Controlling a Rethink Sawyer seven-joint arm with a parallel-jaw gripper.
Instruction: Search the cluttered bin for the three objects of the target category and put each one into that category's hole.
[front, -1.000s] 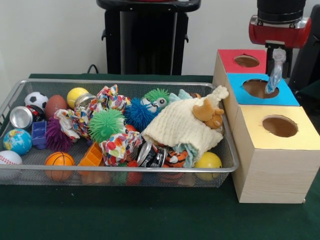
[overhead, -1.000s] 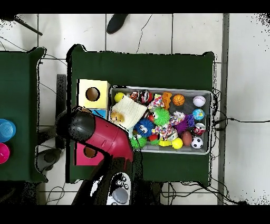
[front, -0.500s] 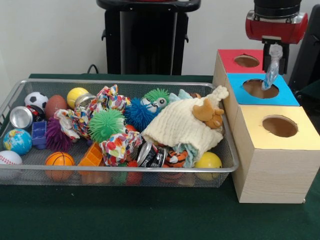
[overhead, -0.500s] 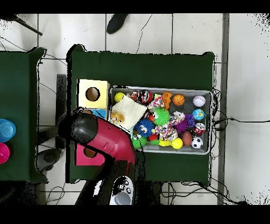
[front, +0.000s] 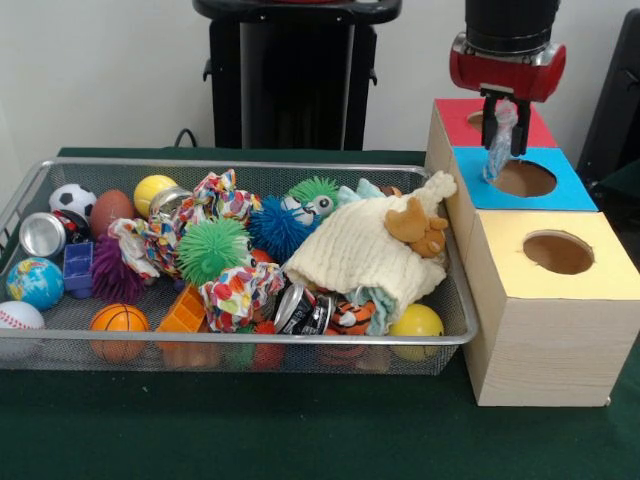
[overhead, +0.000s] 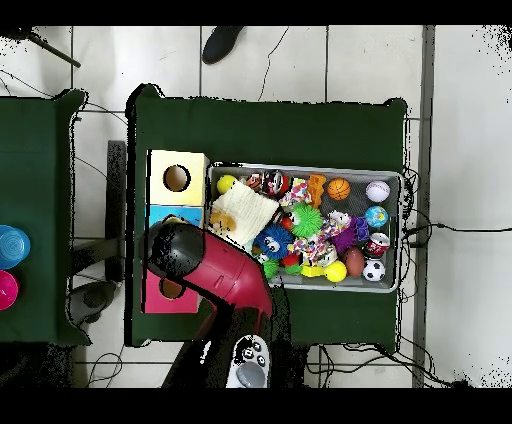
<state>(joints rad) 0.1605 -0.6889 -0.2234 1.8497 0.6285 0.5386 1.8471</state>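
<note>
Crumpled clear plastic hangs clamped in the pincer (front: 501, 112), which has drifted off the blue hole (front: 524, 178) toward the bin (front: 250, 166). Drop hasn't happened.

A crumpled piece of clear, bluish plastic hangs limp and nearly upright, its lower end just above the blue-topped wooden box (front: 560, 194), at the left rim of the round hole (front: 526, 179). In the wire mesh bin (front: 230, 340) lie a cream waffle-knit cloth (front: 358, 250) and colourful patterned rags (front: 238, 290).
</note>
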